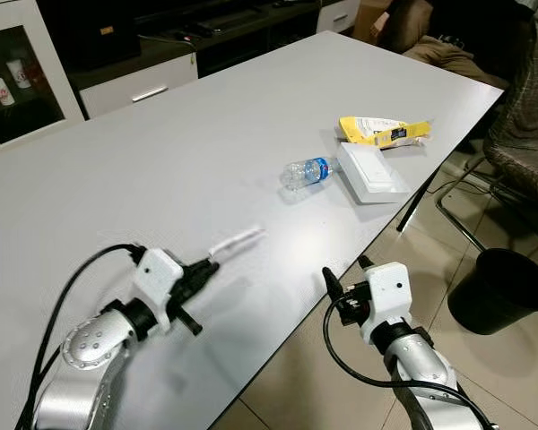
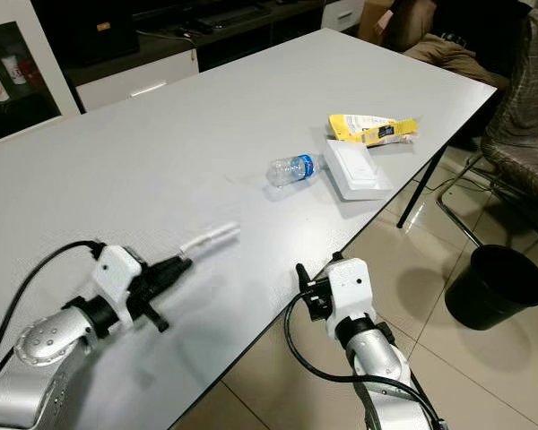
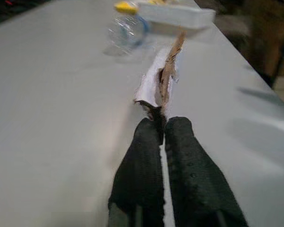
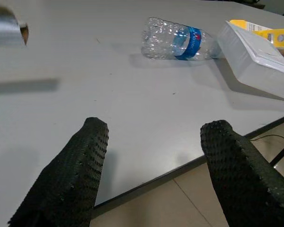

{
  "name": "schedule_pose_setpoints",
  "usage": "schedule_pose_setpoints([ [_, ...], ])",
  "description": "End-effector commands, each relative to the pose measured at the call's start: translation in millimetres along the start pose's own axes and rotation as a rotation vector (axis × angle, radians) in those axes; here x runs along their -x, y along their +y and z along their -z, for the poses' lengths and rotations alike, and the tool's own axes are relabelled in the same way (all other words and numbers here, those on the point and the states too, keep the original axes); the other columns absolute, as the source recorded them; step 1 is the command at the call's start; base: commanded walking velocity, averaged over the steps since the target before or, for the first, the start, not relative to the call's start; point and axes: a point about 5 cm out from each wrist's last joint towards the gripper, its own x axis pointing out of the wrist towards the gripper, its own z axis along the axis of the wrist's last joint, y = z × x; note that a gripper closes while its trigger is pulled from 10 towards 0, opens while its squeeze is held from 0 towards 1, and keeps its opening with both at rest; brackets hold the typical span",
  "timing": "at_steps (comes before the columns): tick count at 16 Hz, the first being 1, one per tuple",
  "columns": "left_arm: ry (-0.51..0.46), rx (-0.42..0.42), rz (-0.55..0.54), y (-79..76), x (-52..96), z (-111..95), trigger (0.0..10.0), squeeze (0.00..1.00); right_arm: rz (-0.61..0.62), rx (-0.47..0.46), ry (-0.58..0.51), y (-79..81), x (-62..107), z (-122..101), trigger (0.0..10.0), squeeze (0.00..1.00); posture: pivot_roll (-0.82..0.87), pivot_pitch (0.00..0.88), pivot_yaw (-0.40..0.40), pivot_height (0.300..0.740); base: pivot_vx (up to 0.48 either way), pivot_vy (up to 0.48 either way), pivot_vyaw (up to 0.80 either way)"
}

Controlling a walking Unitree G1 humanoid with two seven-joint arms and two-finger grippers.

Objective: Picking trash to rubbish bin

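already pinching white wrapper scrap (image 1: 237,242) in closed left gripper (image 1: 208,267), lifted off table (image 1: 161,161) for binning; right gripper (image 4: 154,156) spread, empty.

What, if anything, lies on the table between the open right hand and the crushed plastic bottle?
Nothing visible: bare table separates the right hand from the bottle. The white box sits beside the bottle.

one bottle (image 1: 307,172), one yellow packet (image 1: 377,131), one white box (image 1: 371,172), one paper scrap (image 1: 237,241), one bin (image 1: 499,291)
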Motion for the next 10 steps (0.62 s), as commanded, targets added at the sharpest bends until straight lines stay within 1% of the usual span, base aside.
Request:
schedule_pose_setpoints([
  [1, 0.016, -0.017, 0.030, -2.7, -0.4, -2.3, 10.0, 1.00, 0.004, 0.001, -0.004, -2.8, 0.3, -0.1, 10.0, 0.00, -0.03, 0.000, -0.013, 0.740, 0.000, 0.000, 0.00],
  [3, 0.020, 0.001, 0.054, -6.0, -1.7, -3.8, 10.0, 1.00, 0.006, 0.001, -0.003, -2.4, -0.3, 0.5, 10.0, 0.00, -0.03, 0.000, -0.014, 0.740, 0.000, 0.000, 0.00],
  [6, 0.040, -0.039, 0.074, -6.6, -2.3, -2.4, 10.0, 1.00, -0.006, 0.006, -0.006, -1.0, -2.0, -0.1, 10.0, 0.00, -0.03, 0.000, -0.013, 0.740, 0.000, 0.000, 0.00],
  [10, -0.002, -0.023, 0.036, -3.6, -6.3, -3.5, 10.0, 1.00, 0.002, 0.006, -0.011, -2.8, -2.3, -0.8, 10.0, 0.00, -0.03, 0.000, -0.011, 0.740, 0.000, 0.000, 0.00],
])
